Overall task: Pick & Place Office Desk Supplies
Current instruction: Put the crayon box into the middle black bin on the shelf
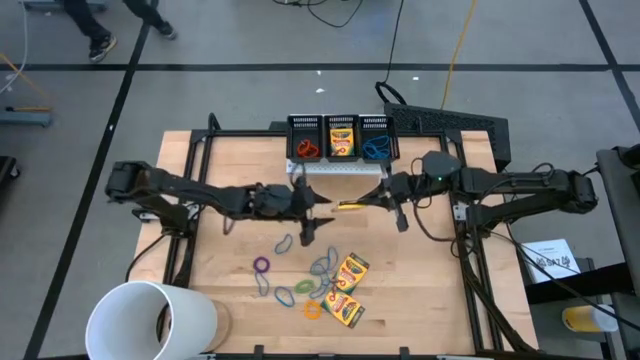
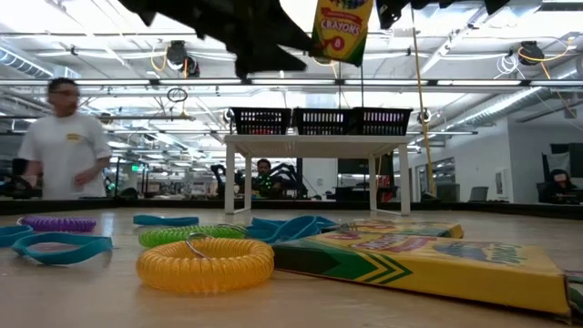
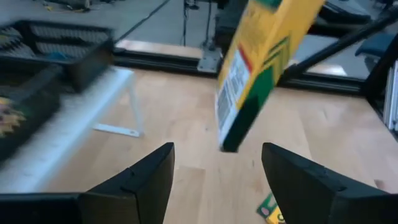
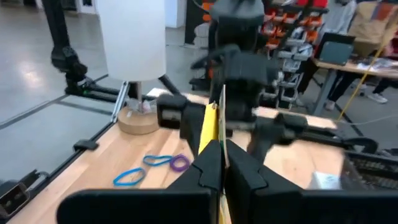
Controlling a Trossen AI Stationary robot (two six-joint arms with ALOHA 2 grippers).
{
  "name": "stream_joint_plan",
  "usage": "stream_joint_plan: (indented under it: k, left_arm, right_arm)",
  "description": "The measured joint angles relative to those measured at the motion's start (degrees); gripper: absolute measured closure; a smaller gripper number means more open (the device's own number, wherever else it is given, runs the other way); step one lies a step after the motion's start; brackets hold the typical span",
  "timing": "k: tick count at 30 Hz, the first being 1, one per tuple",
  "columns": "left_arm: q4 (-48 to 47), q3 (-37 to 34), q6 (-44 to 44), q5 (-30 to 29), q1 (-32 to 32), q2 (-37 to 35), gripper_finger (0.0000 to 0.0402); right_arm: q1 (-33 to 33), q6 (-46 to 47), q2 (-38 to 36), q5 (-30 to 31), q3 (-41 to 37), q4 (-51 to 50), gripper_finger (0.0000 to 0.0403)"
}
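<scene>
R tool (image 4: 217, 163) pinching crayon box (image 3: 261, 68), L tool (image 3: 214, 180) apart

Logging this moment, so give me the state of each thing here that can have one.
left gripper: open, empty
right gripper: shut on the crayon box
crayon box: held in the air, tilted
white lamp: standing upright
middle bin: holds a crayon box

Bare wooden table (image 1: 420, 290) lies open along the right side. Centre front is cluttered with rubber-band loops (image 1: 290, 280) and crayon boxes (image 1: 345, 285). White lamp (image 1: 150, 322) blocks the front-left corner (standing upright). Mesh bins (image 1: 342, 137) stand along the rear edge.
</scene>
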Motion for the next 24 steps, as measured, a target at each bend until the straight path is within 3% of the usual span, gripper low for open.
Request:
stream_joint_plan:
  k: [12, 20, 24]
  left_arm:
    - [-14.76, -0.36, 5.74, 0.01, 1.43, -11.30, 0.0146]
    - [-8.68, -6.63, 5.16, 0.82, 4.79, -12.48, 0.0146]
    - [-1.64, -11.38, 4.27, 5.92, 6.97, -13.47, 0.0146]
  right_arm:
    - [-10.41, -1.90, -0.26, -0.81, 1.48, 0.75, 0.0403]
    - [-21.93, -2.49, 3.86, -11.93, 9.61, 0.62, 0.0403]
    - [-28.33, -0.02, 8.53, -19.19, 13.27, 0.48, 0.0403]
